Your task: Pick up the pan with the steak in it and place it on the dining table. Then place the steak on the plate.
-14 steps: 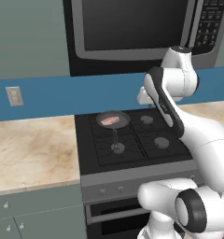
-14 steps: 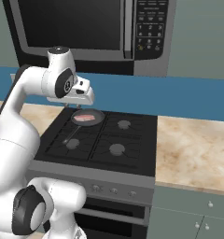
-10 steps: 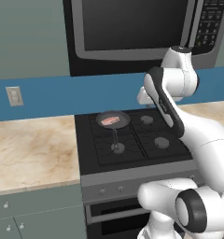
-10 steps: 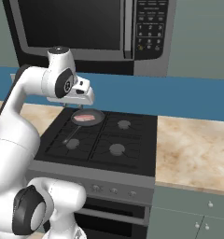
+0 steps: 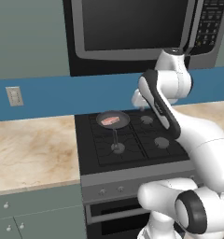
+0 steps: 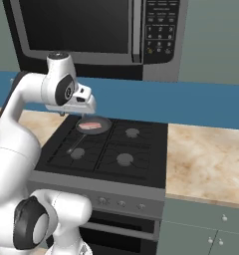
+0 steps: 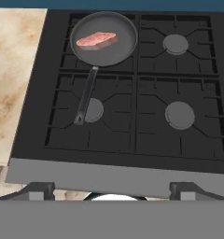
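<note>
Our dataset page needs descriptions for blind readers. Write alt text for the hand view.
A black pan holding a pinkish steak sits on the rear left burner of a black four-burner stove, seen from above. The pan's long handle reaches toward the front left burner, and a beige marbled counter lies left of the stove.

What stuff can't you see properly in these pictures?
- Gripper: in the left base view the arm's forearm covers it; open or shut is unclear.
- Pan handle: too thin in the base views to judge well.
- Steak underside: hidden against the pan.
- Stove knobs: cut off in the hand view.
</note>
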### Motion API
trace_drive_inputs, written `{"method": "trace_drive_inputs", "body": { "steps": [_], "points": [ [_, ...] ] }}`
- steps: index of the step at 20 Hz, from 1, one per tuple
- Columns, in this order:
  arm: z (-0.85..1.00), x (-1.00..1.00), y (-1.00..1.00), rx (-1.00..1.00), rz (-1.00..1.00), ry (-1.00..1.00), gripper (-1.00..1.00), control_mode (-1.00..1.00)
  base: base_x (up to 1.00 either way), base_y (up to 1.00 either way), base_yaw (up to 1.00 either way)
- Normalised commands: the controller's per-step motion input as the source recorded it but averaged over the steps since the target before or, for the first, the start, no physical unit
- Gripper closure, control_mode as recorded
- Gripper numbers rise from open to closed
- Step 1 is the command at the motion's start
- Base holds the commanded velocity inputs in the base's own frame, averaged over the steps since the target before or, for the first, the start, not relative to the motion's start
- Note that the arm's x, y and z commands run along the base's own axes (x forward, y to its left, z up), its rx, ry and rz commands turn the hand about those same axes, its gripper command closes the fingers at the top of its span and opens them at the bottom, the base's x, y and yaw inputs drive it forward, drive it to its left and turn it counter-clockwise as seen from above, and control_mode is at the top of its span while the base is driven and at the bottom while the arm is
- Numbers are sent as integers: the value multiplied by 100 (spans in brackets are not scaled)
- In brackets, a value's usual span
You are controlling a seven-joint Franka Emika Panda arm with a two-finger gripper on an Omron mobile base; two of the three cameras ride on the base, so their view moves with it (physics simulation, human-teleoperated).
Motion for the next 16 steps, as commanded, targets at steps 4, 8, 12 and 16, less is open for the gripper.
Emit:
{"method": "trace_drive_inputs", "body": {
  "steps": [4, 8, 12, 16],
  "points": [
    [-37, 10, 47, 0, -1, 3, -100, -100, 0, 0, 0],
    [-45, 8, 37, 0, -3, 1, -100, -100, 0, 0, 0],
    [-41, 4, 24, 0, -2, 0, -100, -100, 0, 0, 0],
    [-33, 1, 18, -2, 0, -1, -100, -100, 0, 0, 0]
  ]
}}
